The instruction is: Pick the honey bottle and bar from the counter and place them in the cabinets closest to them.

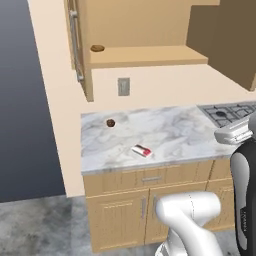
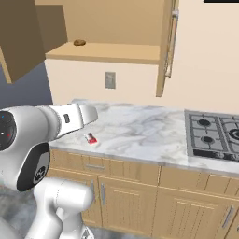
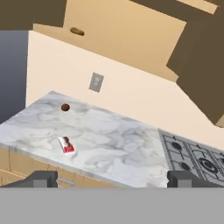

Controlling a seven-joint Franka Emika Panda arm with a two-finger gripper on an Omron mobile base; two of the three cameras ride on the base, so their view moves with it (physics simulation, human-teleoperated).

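Wide-open claw [image 3: 112, 178] is hovering well short of the bar [image 3: 66, 145], lying flat on the table [image 3: 127, 144]; light, slippery wrapper, probably best pinched across its narrow sides.

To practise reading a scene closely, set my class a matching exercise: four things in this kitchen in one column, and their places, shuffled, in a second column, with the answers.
Things:
1. small flat red-and-white wrapped bar
2. small dark brown round lump
3. flat brown disc-shaped lump
4. grey wall socket plate

Places:
A. on the open wooden cabinet's shelf
B. near the front edge of the marble counter
C. on the wall between shelf and counter
D. on the counter towards the back, near its left end

Pairs: 1-B, 2-D, 3-A, 4-C
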